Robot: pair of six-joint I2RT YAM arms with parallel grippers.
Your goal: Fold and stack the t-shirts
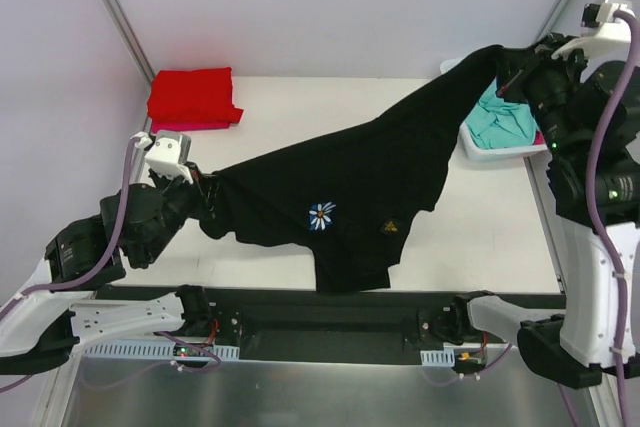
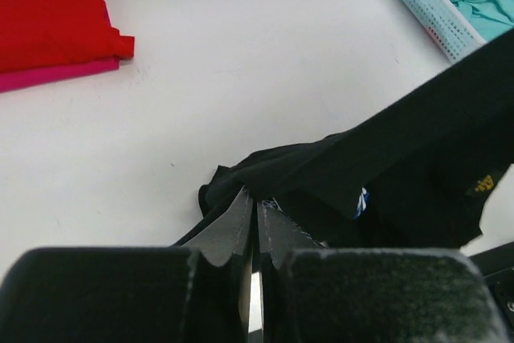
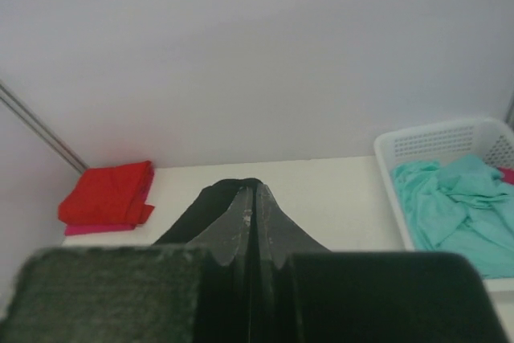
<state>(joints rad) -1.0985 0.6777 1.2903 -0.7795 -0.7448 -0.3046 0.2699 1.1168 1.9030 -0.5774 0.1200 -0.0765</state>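
The black t-shirt (image 1: 370,177) hangs stretched over the surface (image 1: 300,117). The left claw (image 1: 203,187) clamps its 9 o'clock corner and the right claw (image 1: 504,85) its 2 o'clock end. The yellow mark (image 1: 387,228) near the daisy (image 1: 321,215) is too small to read.

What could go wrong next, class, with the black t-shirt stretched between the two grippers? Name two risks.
1. The left gripper and right gripper pinch only small bits of the black t-shirt, so a tug might pull it free.
2. Its raised end hangs near the white basket; lowering it could snag the rim or drag the teal shirt.
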